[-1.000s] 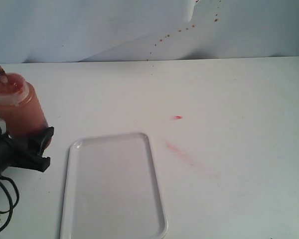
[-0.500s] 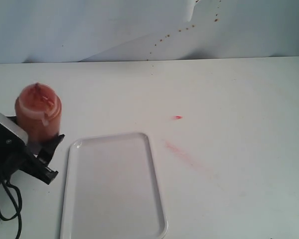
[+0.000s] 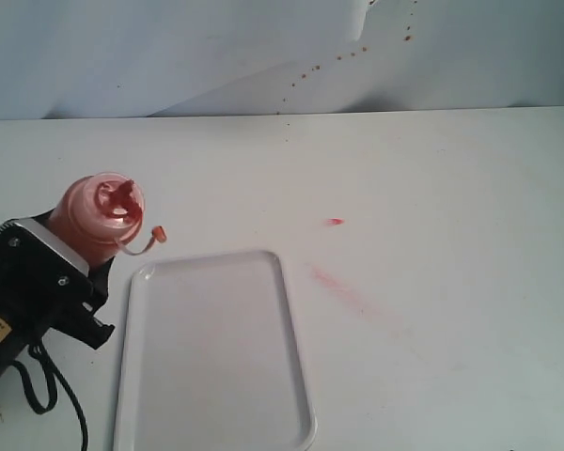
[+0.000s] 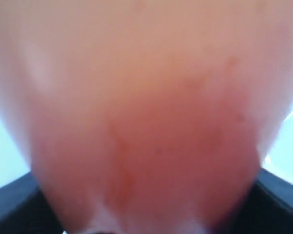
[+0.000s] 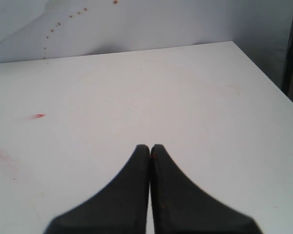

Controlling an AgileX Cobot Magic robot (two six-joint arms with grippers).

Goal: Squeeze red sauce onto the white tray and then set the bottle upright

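Note:
In the exterior view my left gripper (image 3: 83, 263) is shut on the orange-red squeeze bottle (image 3: 96, 222), held tilted off the table at the left, its red nozzle (image 3: 120, 197) aimed toward the camera and the white tray (image 3: 211, 352). The small cap (image 3: 156, 235) dangles on its tether just past the tray's far left corner. The tray lies flat and shows no red sauce on it. The bottle's blurred orange body (image 4: 146, 117) fills the left wrist view. My right gripper (image 5: 150, 147) is shut on nothing above bare table; it is out of the exterior view.
A small red spot (image 3: 335, 222) and a faint pinkish smear (image 3: 343, 289) mark the table right of the tray. Brown specks dot the white backdrop (image 3: 338, 58). The table's right edge (image 5: 263, 73) shows in the right wrist view.
The left gripper has tipped the bottle from upright over toward the tray and carried it right. The cap now hangs loose on its tether.

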